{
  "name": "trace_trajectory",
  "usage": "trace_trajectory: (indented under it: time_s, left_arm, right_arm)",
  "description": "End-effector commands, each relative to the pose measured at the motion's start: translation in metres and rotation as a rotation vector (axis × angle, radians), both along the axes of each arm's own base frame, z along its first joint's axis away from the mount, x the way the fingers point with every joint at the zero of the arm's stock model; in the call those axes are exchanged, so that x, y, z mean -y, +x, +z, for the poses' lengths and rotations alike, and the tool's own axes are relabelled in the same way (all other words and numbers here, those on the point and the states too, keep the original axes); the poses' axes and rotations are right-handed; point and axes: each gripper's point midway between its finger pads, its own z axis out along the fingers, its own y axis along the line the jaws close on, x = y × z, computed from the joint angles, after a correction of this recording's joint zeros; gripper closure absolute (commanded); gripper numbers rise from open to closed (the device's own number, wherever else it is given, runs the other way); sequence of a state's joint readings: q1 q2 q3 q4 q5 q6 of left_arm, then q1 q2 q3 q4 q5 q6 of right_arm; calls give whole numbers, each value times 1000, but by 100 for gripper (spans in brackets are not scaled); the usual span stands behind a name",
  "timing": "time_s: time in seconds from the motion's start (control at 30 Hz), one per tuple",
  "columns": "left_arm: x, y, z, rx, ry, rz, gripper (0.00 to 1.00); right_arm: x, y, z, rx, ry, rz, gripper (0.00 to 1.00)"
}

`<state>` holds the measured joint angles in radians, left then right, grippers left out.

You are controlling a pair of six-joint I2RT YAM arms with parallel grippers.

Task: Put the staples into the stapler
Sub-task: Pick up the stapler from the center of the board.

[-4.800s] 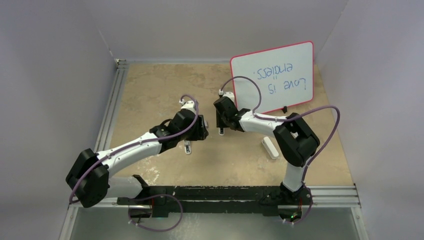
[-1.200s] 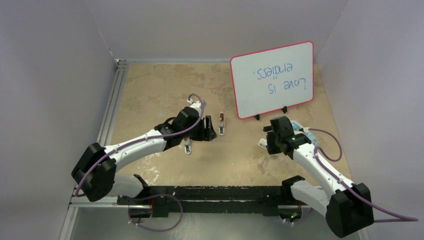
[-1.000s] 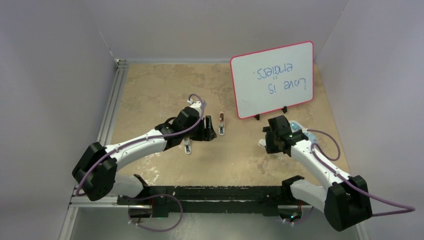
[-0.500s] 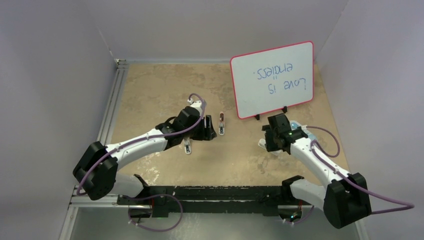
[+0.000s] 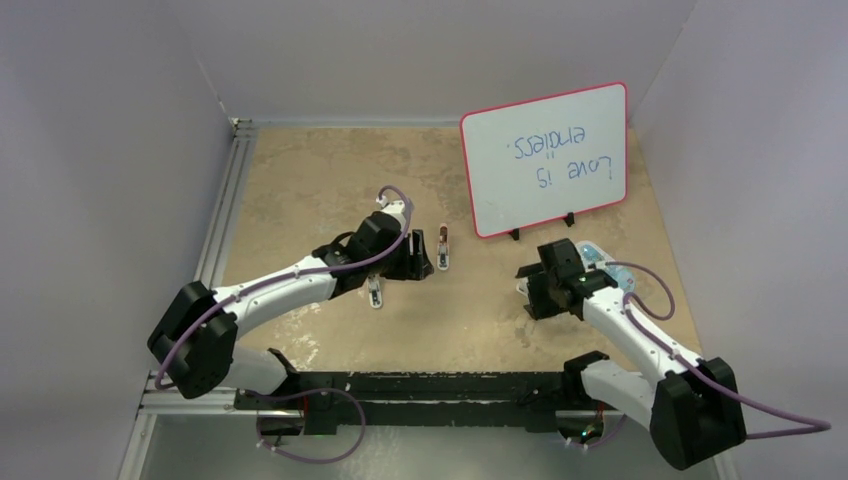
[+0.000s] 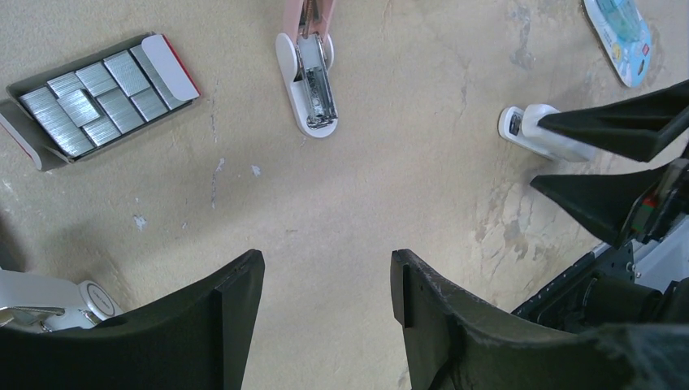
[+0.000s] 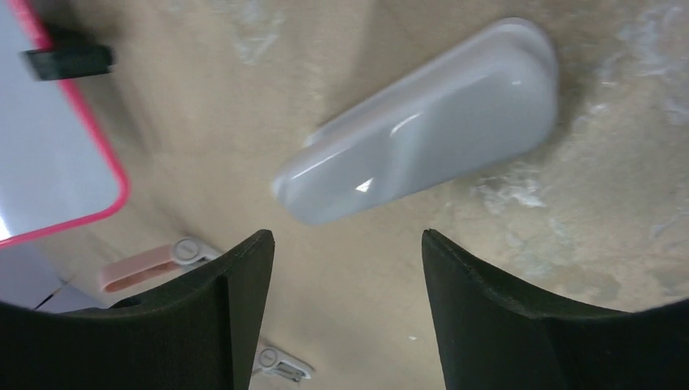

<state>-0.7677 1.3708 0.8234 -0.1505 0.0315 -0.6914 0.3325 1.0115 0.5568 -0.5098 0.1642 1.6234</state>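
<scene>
**Left gripper** [image 6: 325,264]: fingers spread wide with nothing between them, held above the bare table [image 6: 366,187]. It has stayed put over the last second. The staples [image 6: 93,101] lie ahead of its fingertips and off to the left, as silvery strips packed in an open red-edged box [image 6: 168,69]; none has been lifted out. The stapler [image 6: 315,85], pink, lies straight ahead of the same fingertips. It is hinged open with its metal channel facing up, but whether that channel already holds a strip cannot be told.

**Right gripper** [image 7: 345,237]: fingers likewise apart and empty, poised over a white oblong object [image 7: 422,122] that lies flat just beyond the tips, shifted and turned from where it first lay. A few seconds ago this gripper hung at mid-table, over the spot where the stapler now lies alone. The right arm [image 5: 640,340] has since swung out to its own side, well apart from stapler and staples, and in the last second it has edged closer to the white object. The whiteboard [image 5: 545,160] stands beyond it.

**Reading:** the stapler appears set down ready for filling, yet loading has not begun. The left arm [image 5: 280,290] is the one placed to fetch a strip.
</scene>
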Motion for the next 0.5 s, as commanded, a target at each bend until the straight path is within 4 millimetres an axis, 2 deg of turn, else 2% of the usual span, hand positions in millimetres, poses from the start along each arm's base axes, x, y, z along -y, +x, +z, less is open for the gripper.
trace_trajectory:
  time_s: [0.0, 0.13, 0.23, 0.47]
  left_arm:
    - [8, 11, 20, 49, -39, -1, 42]
    - [6, 11, 20, 54, -32, 6, 42]
    - [3, 12, 21, 61, -24, 11, 42]
    - [2, 13, 20, 64, -15, 15, 42]
  right_arm:
    - [7, -12, -19, -88, 9, -103, 31]
    - [29, 7, -13, -39, -102, -200, 29]
    - [37, 19, -7, -14, -142, -227, 27]
    - [42, 17, -9, -27, -152, -259, 27]
